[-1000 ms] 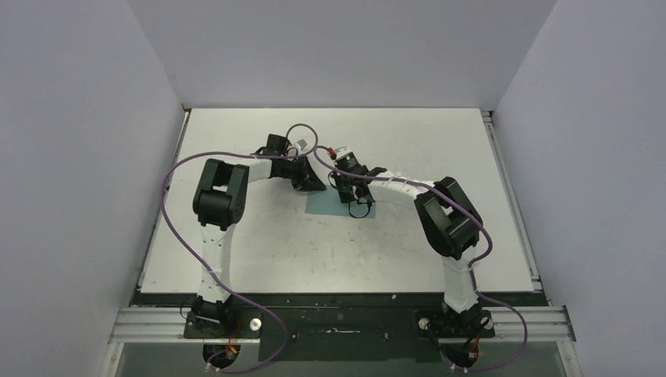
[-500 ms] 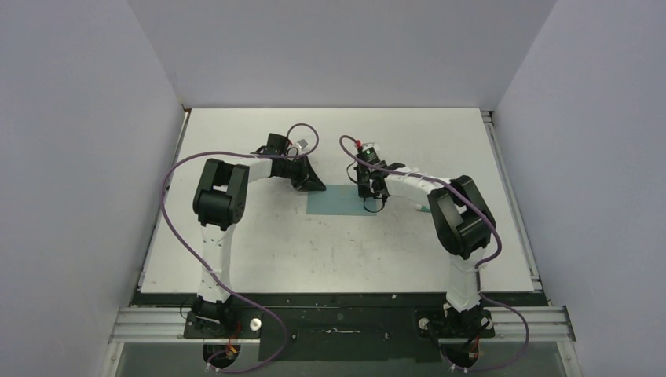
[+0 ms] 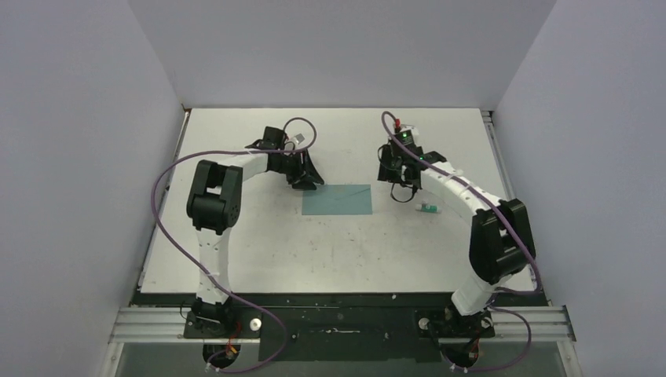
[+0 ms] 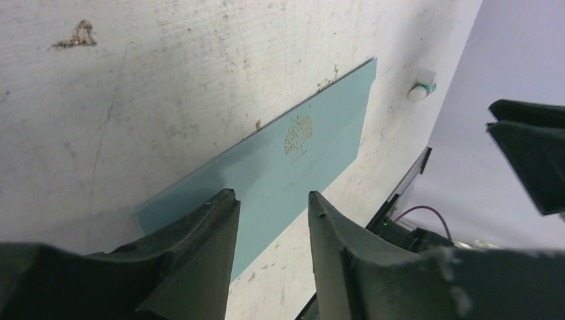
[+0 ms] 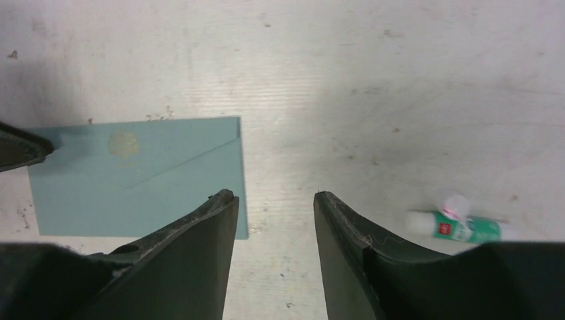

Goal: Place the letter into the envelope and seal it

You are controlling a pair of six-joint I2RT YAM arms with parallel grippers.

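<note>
The teal envelope (image 3: 338, 199) lies flat on the table with its flap folded down; a small gold emblem shows on it (image 4: 293, 160) (image 5: 133, 177). The letter is out of view. My left gripper (image 3: 312, 182) hovers at the envelope's far-left corner, open, with nothing between its fingers (image 4: 272, 193). My right gripper (image 3: 402, 190) stands open just past the envelope's right edge, over bare table (image 5: 274, 193), and holds nothing.
A small white-and-green glue tube (image 3: 428, 208) (image 5: 460, 225) lies on the table to the right of the envelope, close to my right gripper. The white table (image 3: 338, 251) is scuffed and speckled. Purple cables loop off both arms.
My right arm has swung right, off the envelope, and its gripper has opened. My left gripper has also opened and let go. The envelope now lies mostly uncovered.
</note>
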